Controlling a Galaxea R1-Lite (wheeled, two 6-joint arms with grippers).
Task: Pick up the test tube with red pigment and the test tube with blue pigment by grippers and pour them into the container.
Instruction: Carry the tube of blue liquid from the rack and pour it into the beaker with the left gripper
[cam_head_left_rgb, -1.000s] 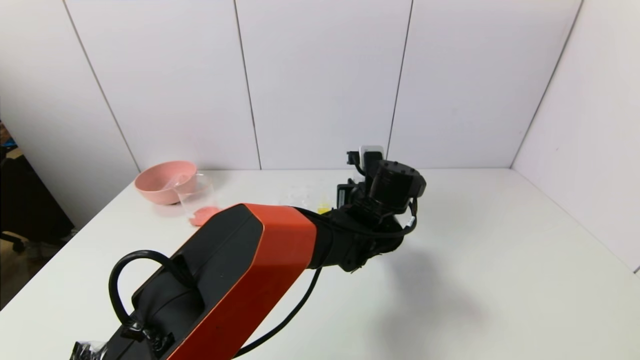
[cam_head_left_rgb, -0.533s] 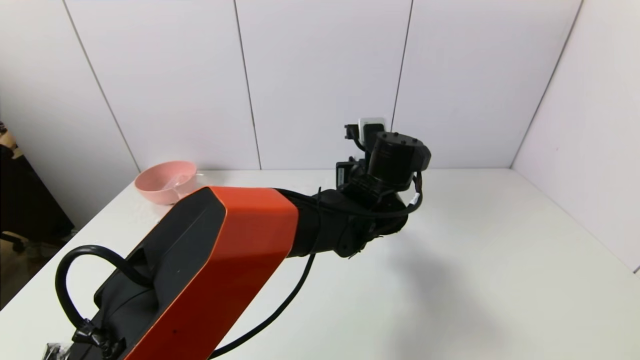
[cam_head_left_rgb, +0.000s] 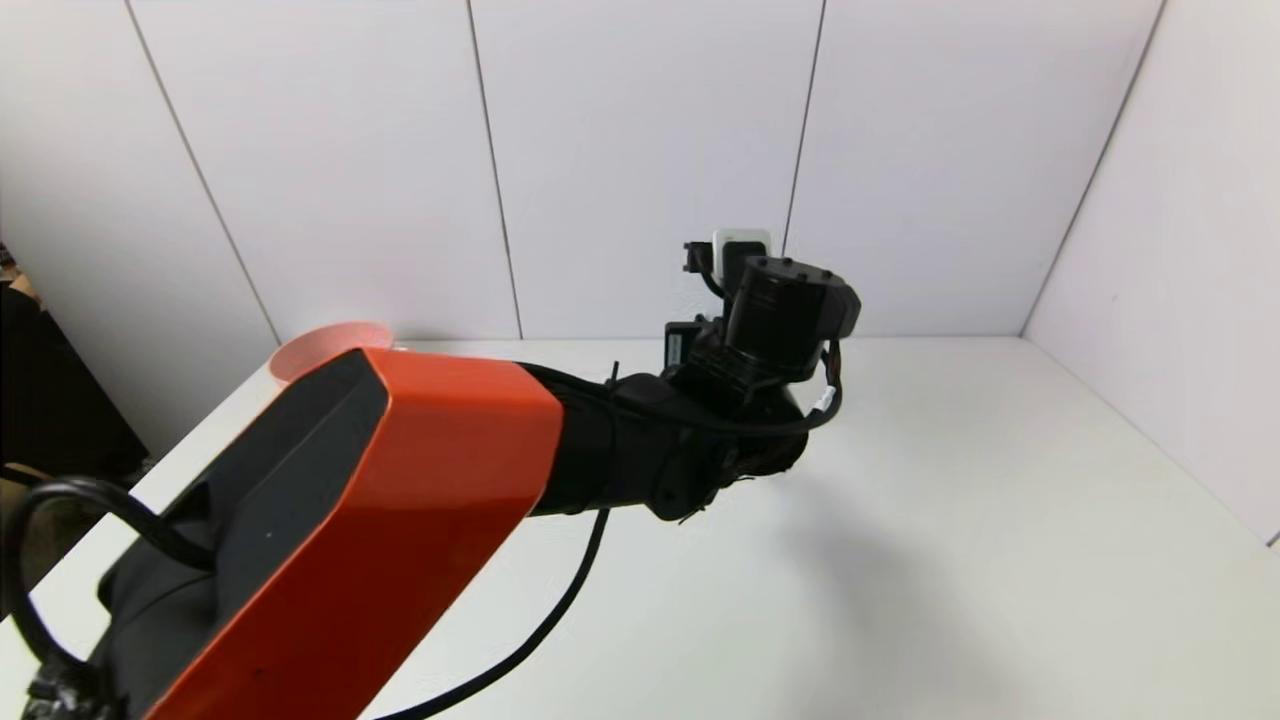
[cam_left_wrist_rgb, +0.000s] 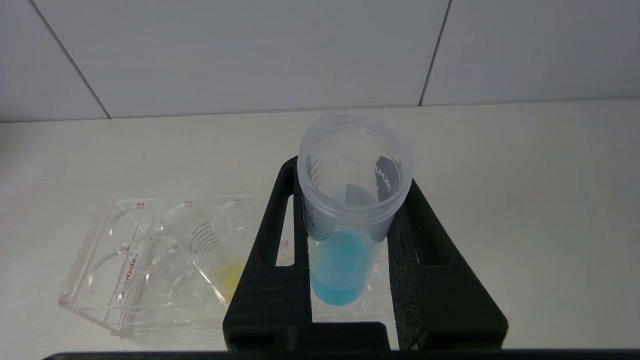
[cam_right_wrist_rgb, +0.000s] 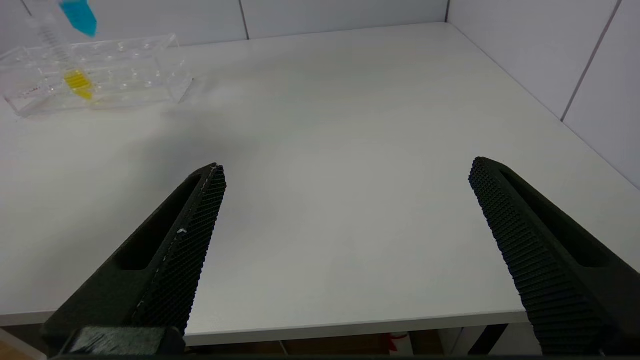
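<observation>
Firmly, the left end effector (cam_left_wrist_rgb: 350, 260) pinches the blue test tube (cam_left_wrist_rgb: 345, 235) above the rack (cam_left_wrist_rgb: 145, 260).

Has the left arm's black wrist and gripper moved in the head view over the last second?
Yes. The left gripper has risen: its wrist now reaches further above the seam where the white table meets the wall; earlier it overlapped more of the tabletop.

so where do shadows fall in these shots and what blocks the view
Head view: the orange-cased left arm fills the foreground, hiding most of the pink bowl, and casts a soft shadow on the white table. Right wrist view: a faint grey shadow beside the clear plastic rack.
</observation>
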